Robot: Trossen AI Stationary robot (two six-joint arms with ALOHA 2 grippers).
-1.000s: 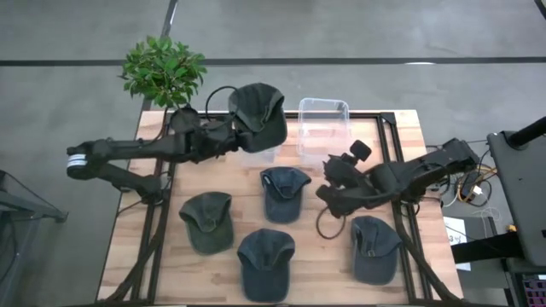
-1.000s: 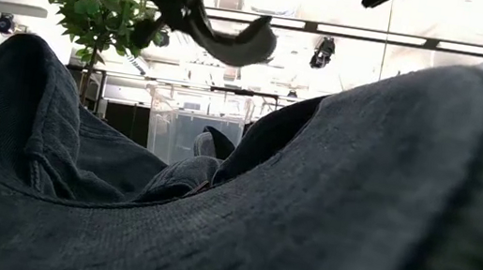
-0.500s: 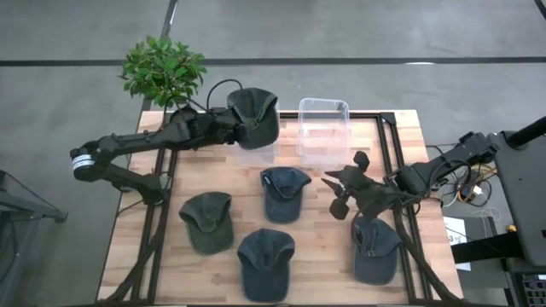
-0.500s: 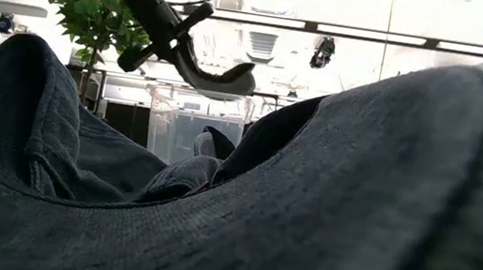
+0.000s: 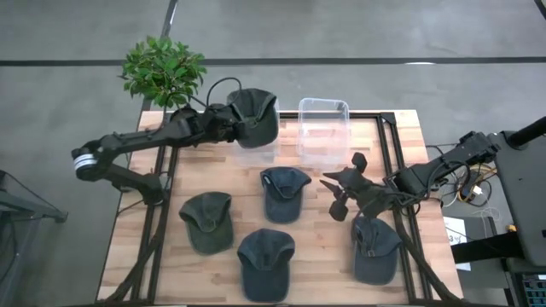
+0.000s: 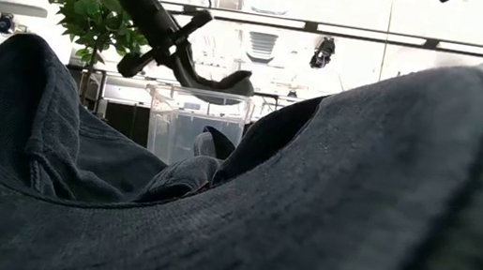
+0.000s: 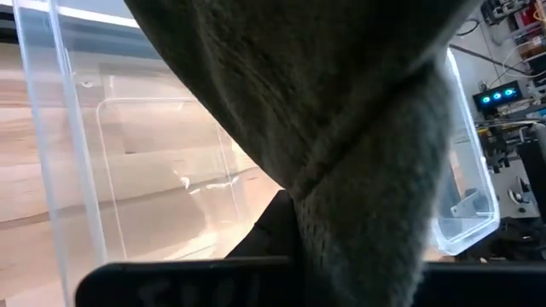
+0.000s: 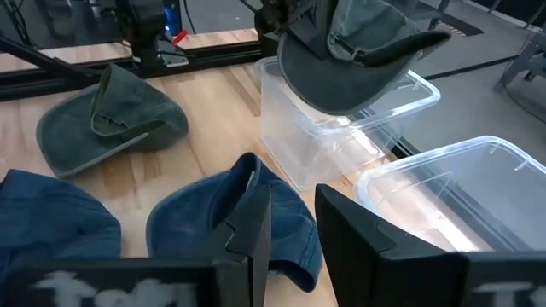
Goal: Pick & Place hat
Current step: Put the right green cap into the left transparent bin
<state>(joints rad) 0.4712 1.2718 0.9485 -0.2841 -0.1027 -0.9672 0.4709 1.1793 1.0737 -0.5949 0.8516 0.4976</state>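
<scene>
A dark green hat [image 5: 254,115] hangs in the air over a clear bin [image 5: 258,153] at the table's far middle, with my left gripper [image 5: 229,126] shut on it. From the right wrist view the hat [image 8: 350,51] shows its brim sticking out sideways above the bin [image 8: 341,128]. My right gripper [image 8: 294,230] stands open above the table's right half, holding nothing, beside a blue hat [image 8: 230,213]. In the low view the held hat [image 6: 211,79] hangs over the bin [image 6: 196,124]. My left gripper pinches a bunched fold of the hat's cloth [image 7: 341,213] at the side away from the brim. It comes slanting down from the table's left. The hat is lifted clear, its brim [image 8: 418,38] about level, just above the bin's rim.
Several hats lie flat on the wooden table: a green one [image 5: 206,220], blue ones [image 5: 283,192] [image 5: 266,262] and a grey-blue one [image 5: 375,247]. A second clear bin [image 5: 322,128] stands right of the first. A potted plant [image 5: 162,70] sits at the far left corner.
My left gripper has swung with the hat toward the table's far edge and sunk toward the bin; the hat hangs lower and more bunched. My right arm has drawn back toward the right edge and its wrist has turned, the fingers staying apart.
</scene>
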